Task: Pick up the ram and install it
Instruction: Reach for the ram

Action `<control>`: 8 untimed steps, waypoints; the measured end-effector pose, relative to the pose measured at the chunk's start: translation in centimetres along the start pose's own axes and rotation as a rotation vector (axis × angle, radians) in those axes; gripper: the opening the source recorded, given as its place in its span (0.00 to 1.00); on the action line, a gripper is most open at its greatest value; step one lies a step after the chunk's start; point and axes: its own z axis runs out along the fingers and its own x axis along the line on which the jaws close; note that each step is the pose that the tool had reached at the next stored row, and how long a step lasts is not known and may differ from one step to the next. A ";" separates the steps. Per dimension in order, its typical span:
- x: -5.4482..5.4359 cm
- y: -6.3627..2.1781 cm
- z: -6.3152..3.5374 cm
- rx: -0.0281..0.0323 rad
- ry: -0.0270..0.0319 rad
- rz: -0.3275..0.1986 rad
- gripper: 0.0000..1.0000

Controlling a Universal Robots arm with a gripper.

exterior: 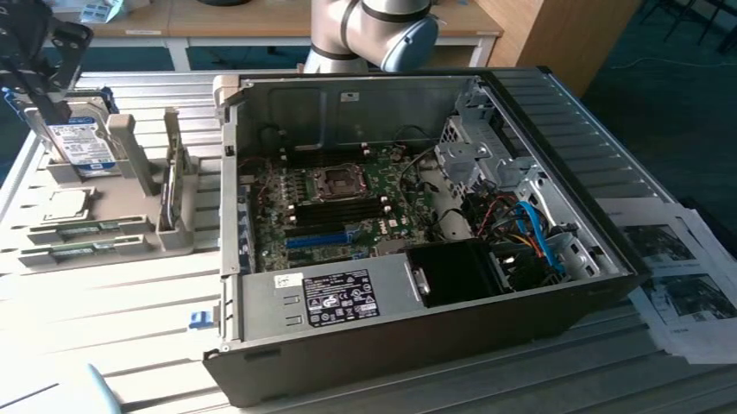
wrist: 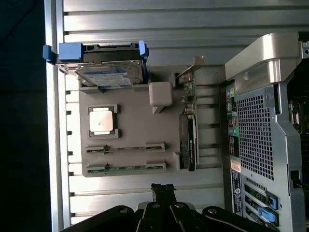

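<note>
Hovering closed, jaws clear tray [wrist: 137,126] edge near ram [wrist: 126,167].

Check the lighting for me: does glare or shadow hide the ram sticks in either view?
Wrist view: both ram sticks lie evenly lit in the grey holder; the processor chip glares pale, the table edge is washed out, the hand is a dark silhouette. Exterior view: daylight lights the sticks too; the computer case interior is dimmer than the table.

Bright daylight, apparently glaring off the table [wrist: 169,24].
</note>
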 end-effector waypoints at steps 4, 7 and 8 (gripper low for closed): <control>1.3 -0.10 0.05 0.0000 0.0001 0.000 0.10; 2.0 -0.15 0.10 0.0001 0.0008 0.000 0.10; 2.3 -0.18 0.13 0.0002 0.0012 0.000 0.10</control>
